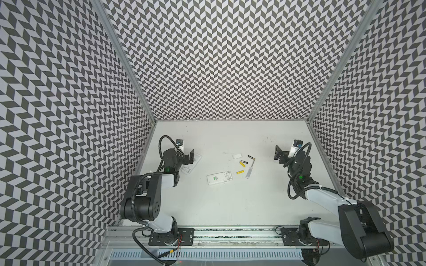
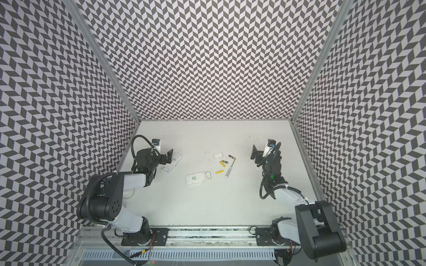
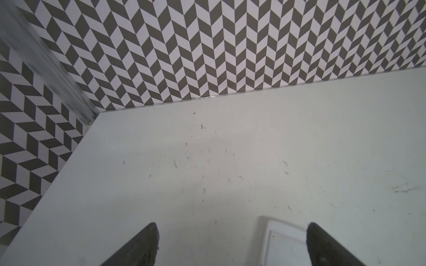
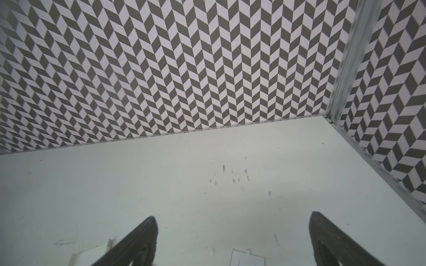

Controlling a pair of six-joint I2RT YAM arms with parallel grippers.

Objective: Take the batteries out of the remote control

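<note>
While our left fingers and right fingers gape empty, the batteries lie on the bench nearer our right.

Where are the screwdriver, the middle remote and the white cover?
Clear-handled metal screwdriver (image 1: 249, 172): a top view, handle.
White rectangular remote control (image 1: 219, 178): a top view, centre.
Small flat white cover (image 1: 237, 156): a top view, centre.

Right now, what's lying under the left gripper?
A white remote lies flat on the table beneath the open left gripper. Its two ends stick out in both top views; only its left edge is covered by the gripper, so its middle can be seen.
</note>
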